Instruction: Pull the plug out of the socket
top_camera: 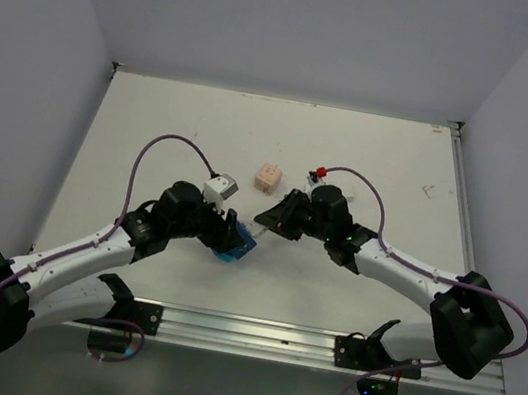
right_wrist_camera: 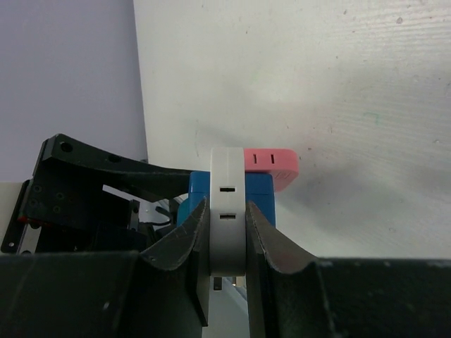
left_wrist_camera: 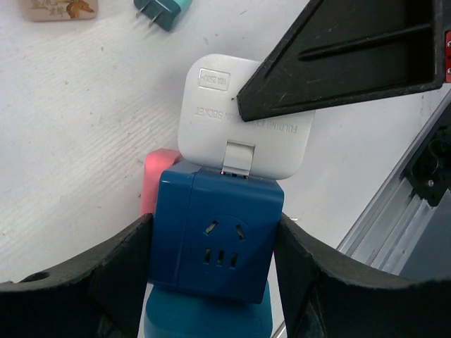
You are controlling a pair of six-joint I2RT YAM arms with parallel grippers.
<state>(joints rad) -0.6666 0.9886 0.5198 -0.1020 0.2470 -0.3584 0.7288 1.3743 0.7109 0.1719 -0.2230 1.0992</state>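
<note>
The white plug (right_wrist_camera: 227, 211) is seated in the blue socket cube (left_wrist_camera: 218, 239), which the left gripper holds up above the middle of the worktop (top_camera: 152, 138). In the left wrist view the plug stands at 12 o'clock from the cube. Its flat body rises from the cube's top face, so the line of withdrawal probably runs toward 12 o'clock there.

The left gripper (top_camera: 223, 228) is about half open, with its fingers (left_wrist_camera: 120, 267) pressed on the cube's two side faces, bracing it. The right gripper (top_camera: 276, 218) comes in from 3 o'clock in the overhead view and is the nearer one to the plug. It is closed on the plug's two broad faces, which show edge-on in its own camera.

A pink adapter (left_wrist_camera: 158, 179) is attached to the cube's side at 9 o'clock. A teal plug (left_wrist_camera: 163, 10) lies loose at 11 o'clock, and a beige block (top_camera: 267, 177) sits just beyond the two grippers. No container is in view.
</note>
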